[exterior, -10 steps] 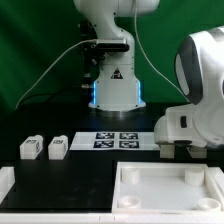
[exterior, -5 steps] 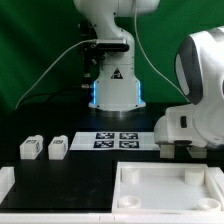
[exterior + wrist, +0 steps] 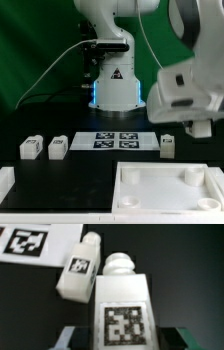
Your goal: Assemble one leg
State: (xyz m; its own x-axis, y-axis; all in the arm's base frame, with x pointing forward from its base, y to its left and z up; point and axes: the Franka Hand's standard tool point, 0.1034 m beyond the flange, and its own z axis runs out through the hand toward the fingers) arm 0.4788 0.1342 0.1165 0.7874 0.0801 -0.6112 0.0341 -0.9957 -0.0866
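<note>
A: Checking the leg [image 3: 123,300] first. Where is it?
B: Wrist view, right between the fingers [image 3: 72,339] of the gripper [image 3: 124,340]. The dark fingers sit tight on both of its sides, so it looks clamped.
A: Axis?
B: The long axis runs straight out from the fingers. The tagged end sits at the fingers and the rounded knob end points away from them. The tag face is turned toward the wrist camera.
A: Material, shape?
B: Smooth white plastic. Boxy body with flat faces, narrowing to a stepped rounded knob. The black-and-white tag is square and a bit blurred.
A: Neighbours?
B: A second leg [image 3: 80,269] lies just beyond it. Same shape, tilted off the first one's axis, knob end also away from the gripper. Can't tell if they touch. The marker board [image 3: 35,241] is past that, flat and white.
A: Exterior view?
B: The gripper hangs at the exterior view's right, above the black table [image 3: 90,170]. The held leg isn't clear there. A loose leg [image 3: 168,146] sits on the table centre-right. The far-left leg [image 3: 30,148] and another leg [image 3: 57,148] sit at the exterior view's left. A white rimmed tray piece [image 3: 160,166] is lower right.
</note>
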